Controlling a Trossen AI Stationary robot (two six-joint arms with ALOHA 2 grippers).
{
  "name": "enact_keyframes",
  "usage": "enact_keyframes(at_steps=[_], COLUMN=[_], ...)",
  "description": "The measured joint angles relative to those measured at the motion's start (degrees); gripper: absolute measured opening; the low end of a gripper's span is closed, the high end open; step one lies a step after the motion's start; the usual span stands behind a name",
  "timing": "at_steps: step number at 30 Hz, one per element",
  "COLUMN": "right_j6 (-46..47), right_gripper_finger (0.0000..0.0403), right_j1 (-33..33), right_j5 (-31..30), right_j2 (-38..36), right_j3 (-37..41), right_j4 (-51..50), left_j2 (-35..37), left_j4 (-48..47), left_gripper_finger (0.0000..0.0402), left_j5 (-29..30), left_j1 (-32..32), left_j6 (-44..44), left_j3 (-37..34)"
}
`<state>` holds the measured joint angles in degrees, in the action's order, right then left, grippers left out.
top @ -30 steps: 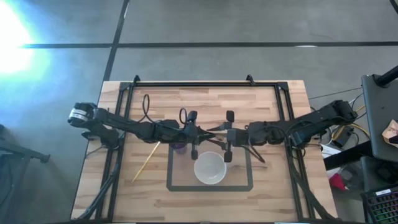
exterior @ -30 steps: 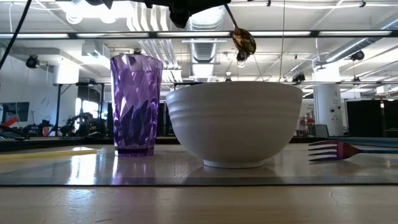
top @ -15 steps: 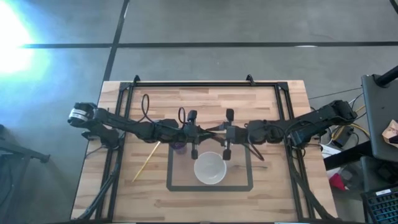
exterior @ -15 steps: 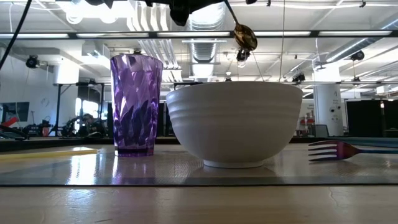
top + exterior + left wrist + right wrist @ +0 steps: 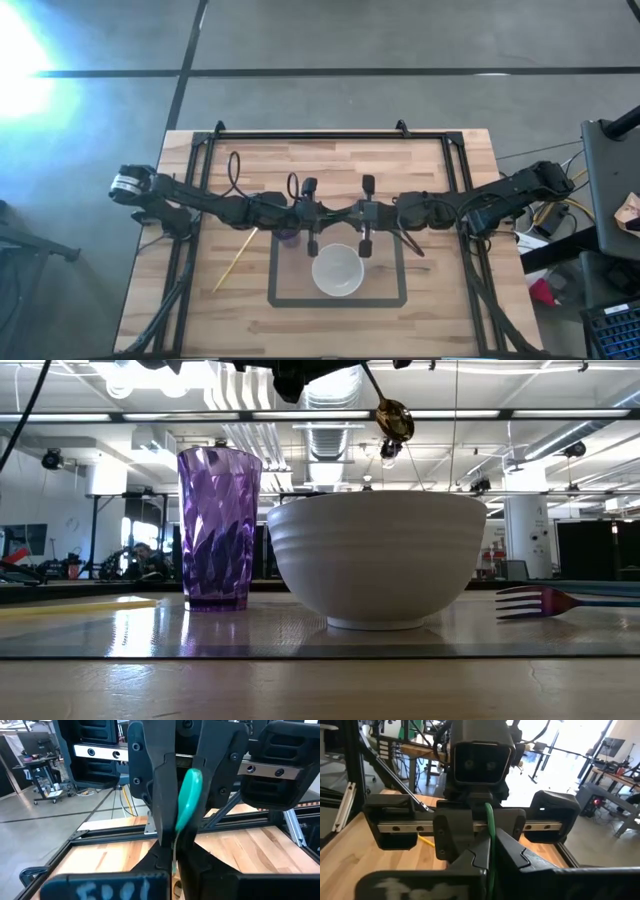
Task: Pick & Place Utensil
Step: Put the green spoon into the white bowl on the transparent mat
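Both grippers meet above the white bowl, the left gripper and right gripper each pinching the green-handled spoon, apparently mid-handover; next, one gripper should release so the other can place it.

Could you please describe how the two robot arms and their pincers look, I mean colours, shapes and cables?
Both arms are dark, slim and jointed. The left arm has a pale ring near its base, and black cable loops rise beside it. Each pincer, left pincer and right pincer, has two flat black fingers on a silver rail carrying bulky dark blocks. The left wrist body shows two round camera lenses.
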<state>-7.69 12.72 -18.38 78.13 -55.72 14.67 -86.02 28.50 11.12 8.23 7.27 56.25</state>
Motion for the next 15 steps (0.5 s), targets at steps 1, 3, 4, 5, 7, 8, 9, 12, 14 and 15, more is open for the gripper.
enact_keyframes(at_steps=[1,3,4,5,7,8,9,12,14,15], right_j6=[0.0,0.1,0.0,0.0,0.0,0.0,0.0,0.0,0.3,0.3], right_gripper_finger=[0.0009,0.0009,0.0009,0.0009,0.0009,0.0009,0.0009,0.0008,0.0008,0.0008], right_j1=[0.0,0.0,0.0,0.0,0.0,0.0,0.0,0.0,0.0,0.0], right_j5=[0.0,-0.1,-0.2,-0.2,-0.2,-0.2,-0.3,-2.7,-3.9,-4.0], right_j2=[0.0,-0.1,-0.1,-0.1,-0.1,-0.4,-0.7,-1.7,-2.3,-2.9], right_j3=[0.0,0.0,0.0,0.0,0.0,0.0,0.0,0.0,0.0,0.0], right_j4=[-0.3,-0.9,-1.2,-1.2,-1.3,-1.4,-2.1,-4.3,-5.9,-6.9], left_j2=[0.0,0.0,0.0,0.0,0.0,0.0,0.0,0.0,0.0,0.0], left_j4=[0.0,0.0,0.0,0.1,-0.1,-0.1,-0.1,-0.3,-0.7,-1.1], left_gripper_finger=[0.0018,0.0024,0.0027,0.0030,0.0038,0.0044,0.0051,0.0078,0.0101,0.0113], left_j5=[0.0,0.2,0.2,0.2,0.2,0.2,0.2,0.4,0.6,0.9], left_j1=[0.0,0.0,0.0,0.0,0.0,0.0,0.0,0.0,0.0,0.0], left_j6=[0.0,0.1,0.1,0.2,0.7,0.9,1.1,1.2,1.2,1.3], left_j3=[0.0,0.0,0.0,0.0,0.0,0.0,0.0,0.0,0.0,0.1])
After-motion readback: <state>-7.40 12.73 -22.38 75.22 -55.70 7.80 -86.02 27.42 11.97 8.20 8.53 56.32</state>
